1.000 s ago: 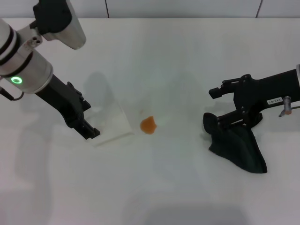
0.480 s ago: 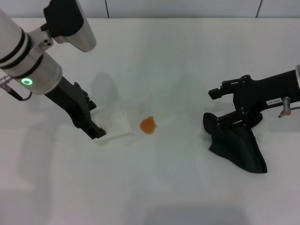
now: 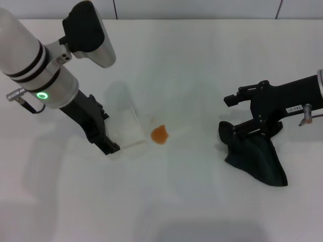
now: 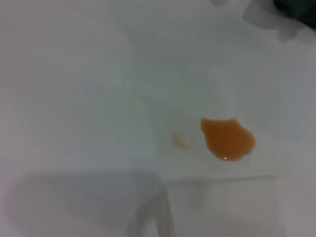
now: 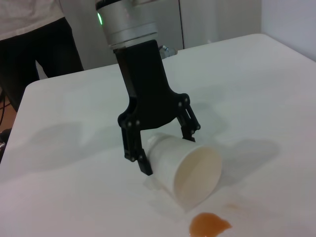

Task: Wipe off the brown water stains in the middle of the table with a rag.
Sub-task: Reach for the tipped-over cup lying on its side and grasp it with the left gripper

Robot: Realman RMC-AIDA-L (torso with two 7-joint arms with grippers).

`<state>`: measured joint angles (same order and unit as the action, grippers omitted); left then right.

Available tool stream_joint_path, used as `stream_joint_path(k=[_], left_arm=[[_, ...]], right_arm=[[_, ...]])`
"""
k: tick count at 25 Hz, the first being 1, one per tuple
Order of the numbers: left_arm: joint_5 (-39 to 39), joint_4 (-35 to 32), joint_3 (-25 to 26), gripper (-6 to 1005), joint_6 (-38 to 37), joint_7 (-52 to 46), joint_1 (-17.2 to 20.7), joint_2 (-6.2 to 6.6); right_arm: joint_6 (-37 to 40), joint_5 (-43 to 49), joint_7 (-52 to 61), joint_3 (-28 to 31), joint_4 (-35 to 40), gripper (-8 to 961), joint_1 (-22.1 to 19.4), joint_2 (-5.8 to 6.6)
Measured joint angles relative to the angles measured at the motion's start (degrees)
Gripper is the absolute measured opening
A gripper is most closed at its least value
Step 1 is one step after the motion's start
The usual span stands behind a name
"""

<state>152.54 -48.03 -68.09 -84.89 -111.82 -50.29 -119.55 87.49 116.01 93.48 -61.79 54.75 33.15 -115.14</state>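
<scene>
The brown water stain (image 3: 160,134) (image 4: 228,139) (image 5: 210,224) is a small orange blob in the middle of the white table (image 3: 176,201). The dark rag (image 3: 257,159) lies crumpled at the right. My right gripper (image 3: 233,115) is open just above it, its nearer finger resting on the rag's edge. A white cup (image 3: 127,128) (image 5: 185,170) lies on its side left of the stain, mouth toward it. My left gripper (image 3: 110,132) (image 5: 165,148) is open with a finger on either side of the cup's base.
A faint pale droplet (image 4: 180,141) sits beside the stain. A person in a white top and dark trousers (image 5: 39,54) stands beyond the table's far corner. The table's back edge (image 3: 202,19) runs along a wall.
My left arm has moved right and toward the cup, bringing its fingers around the cup's base. The right arm, the rag and the stain have not moved.
</scene>
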Motion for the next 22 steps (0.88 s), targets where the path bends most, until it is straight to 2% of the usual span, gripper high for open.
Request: stream_joint_path(k=[5, 10, 22], left_arm=[[-0.62, 0.10, -0.46, 889, 1.31, 0.52, 0.24, 0.02], [-2.77, 2.02, -4.21, 889, 3.52, 0.62, 0.04, 0.06], [-4.01, 2.85, -4.50, 888, 5.26, 0.91, 0.35, 0.10]], right_arm=[[-0.25, 0.00, -0.21, 0.00, -0.79, 854, 0.20, 0.00], [-0.65, 0.00, -0.23, 0.00, -1.14, 854, 0.46, 0.08], [-0.94, 0.00, -0.23, -0.52, -1.23, 853, 0.60, 0.09]])
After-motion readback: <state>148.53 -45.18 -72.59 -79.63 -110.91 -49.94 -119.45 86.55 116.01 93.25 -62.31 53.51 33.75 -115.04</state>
